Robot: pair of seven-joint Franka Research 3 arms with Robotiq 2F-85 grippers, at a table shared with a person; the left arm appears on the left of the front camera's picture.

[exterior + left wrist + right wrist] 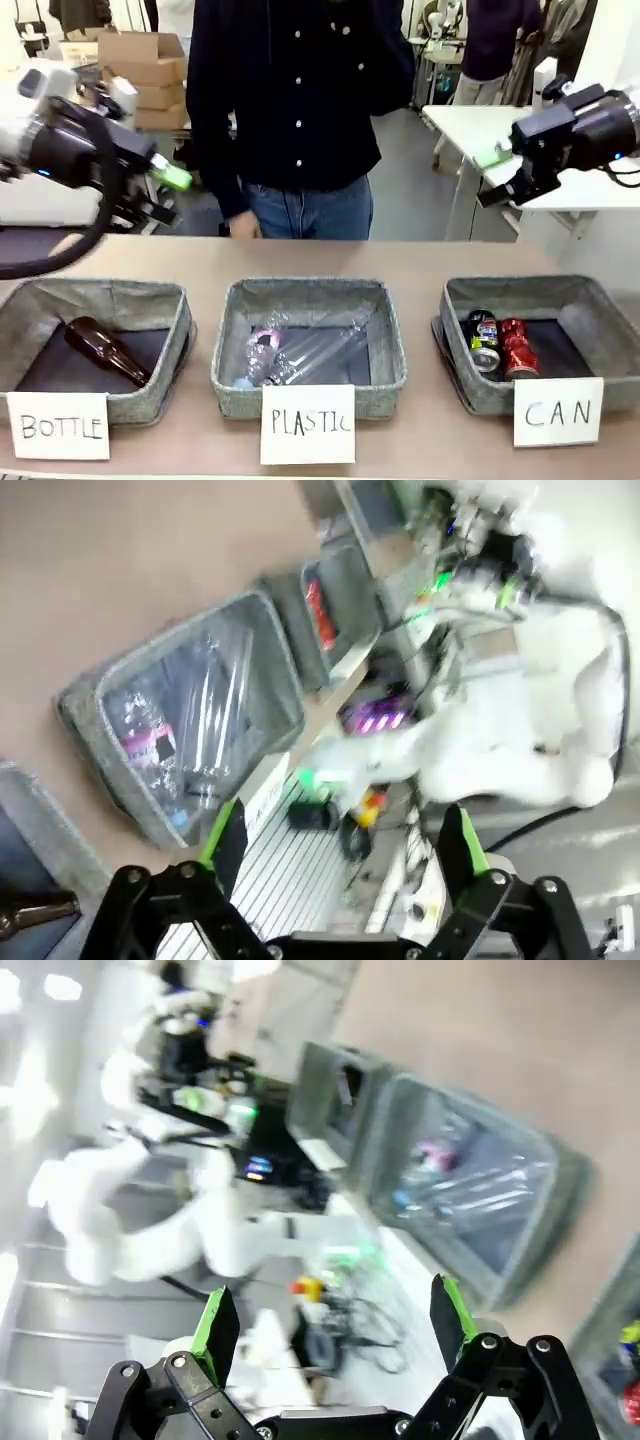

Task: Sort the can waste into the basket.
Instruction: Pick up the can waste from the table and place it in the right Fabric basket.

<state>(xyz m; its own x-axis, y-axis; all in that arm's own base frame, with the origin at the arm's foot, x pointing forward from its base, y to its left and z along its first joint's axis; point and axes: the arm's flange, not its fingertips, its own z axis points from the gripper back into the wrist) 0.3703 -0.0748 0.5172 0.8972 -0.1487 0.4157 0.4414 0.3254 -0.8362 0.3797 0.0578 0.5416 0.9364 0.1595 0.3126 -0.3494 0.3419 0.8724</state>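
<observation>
Inside the CAN basket (pixel 560 300) – black can (pixel 483 340), dented red can (pixel 518 347) – both end effectors agape

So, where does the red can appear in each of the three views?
Front view: red can at lower right, inside the CAN basket.
Left wrist view: a red streak at upper middle, in the farther basket.
Right wrist view: red bit at the right edge.
Shared landmark: the plastic basket.

Probably a lab: robot arm (pixel 150 1220), stacked cardboard boxes (pixel 140 70).
</observation>
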